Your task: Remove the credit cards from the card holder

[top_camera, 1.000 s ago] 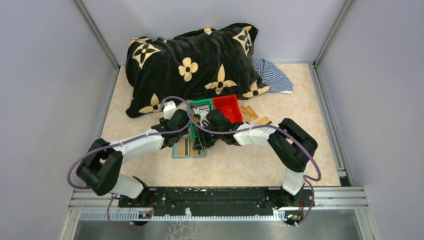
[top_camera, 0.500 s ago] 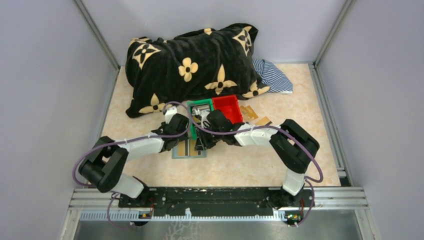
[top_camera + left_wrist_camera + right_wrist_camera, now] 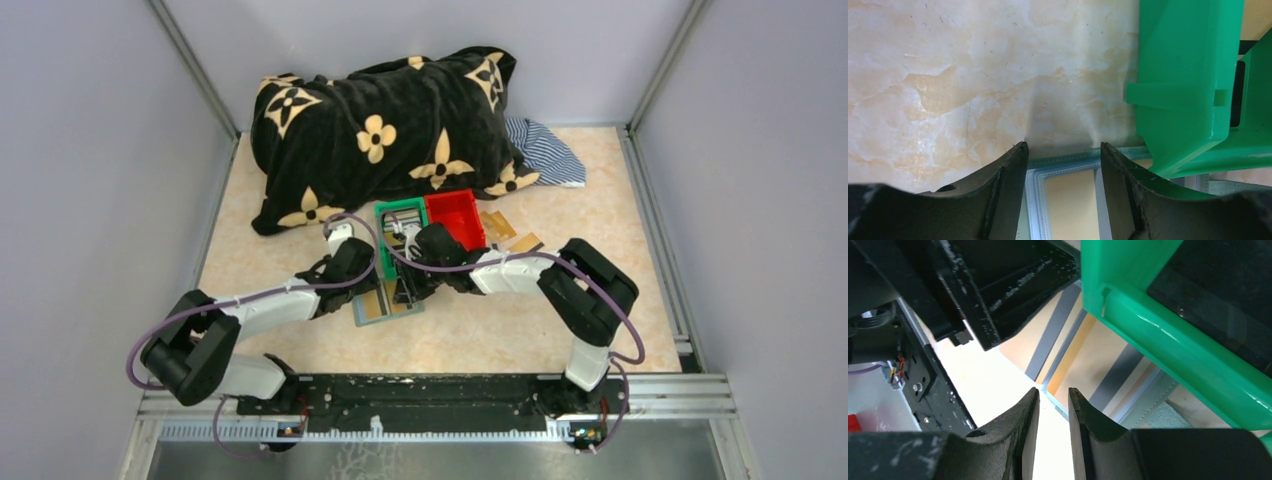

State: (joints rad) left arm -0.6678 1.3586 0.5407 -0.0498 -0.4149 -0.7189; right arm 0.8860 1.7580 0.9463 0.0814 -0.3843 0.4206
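Observation:
The grey-green card holder (image 3: 393, 310) lies open and slightly skewed on the table, just in front of the green bin. Gold credit cards (image 3: 374, 303) with dark stripes show through its pockets. My left gripper (image 3: 1063, 148) is open, its fingertips (image 3: 1017, 153) low over the holder's stitched far edge (image 3: 1068, 159), with a gold card (image 3: 1070, 202) in a pocket between them. My right gripper (image 3: 1053, 392) stands open by a narrow gap at the holder's corner (image 3: 1055, 396), nothing visibly between its fingers. Striped cards (image 3: 1108, 372) lie just beyond.
The green bin (image 3: 399, 215) and red bin (image 3: 455, 215) stand side by side behind the holder. The green bin's wall (image 3: 1188, 75) is close on the left gripper's right and overhangs the holder. Two loose cards (image 3: 505, 233) lie right of the red bin. A black flowered blanket (image 3: 390, 130) covers the back.
My left arm has drawn back toward the near left. The card holder has turned a little and now lies skewed. The right arm has barely moved.

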